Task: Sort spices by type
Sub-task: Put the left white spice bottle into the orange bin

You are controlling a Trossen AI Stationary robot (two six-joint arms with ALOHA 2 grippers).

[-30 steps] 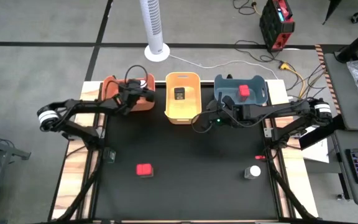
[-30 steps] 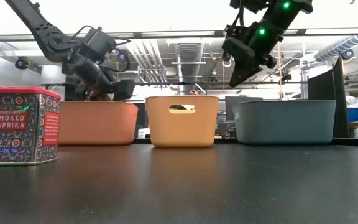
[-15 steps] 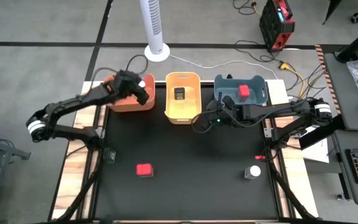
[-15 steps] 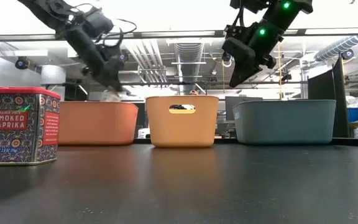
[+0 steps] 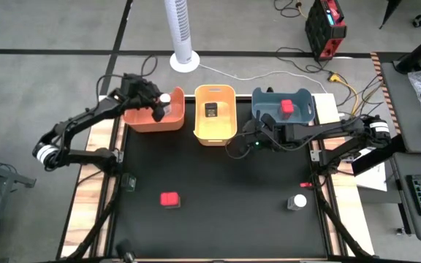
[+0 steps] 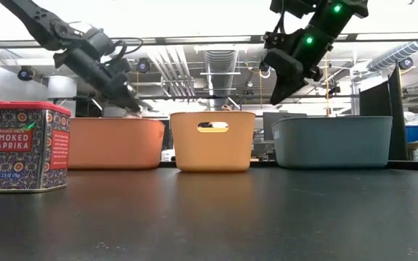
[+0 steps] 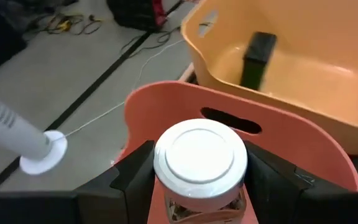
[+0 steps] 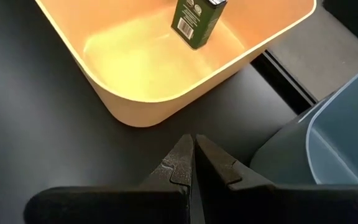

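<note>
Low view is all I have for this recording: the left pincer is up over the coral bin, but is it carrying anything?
Observer: Yes. The left pincer is shut on a clear white-capped jar, above the coral bin.
Operator: What's in the yellow bin? I see only its front wall.
Observer: One black boxy spice container lies in the yellow bin.
Operator: And the blue bin?
Observer: One red boxy spice container sits in the blue bin.
Operator: Is the right pincer holding something?
Observer: No. The right pincer is shut and empty, over the table between the yellow and blue bins.
</note>
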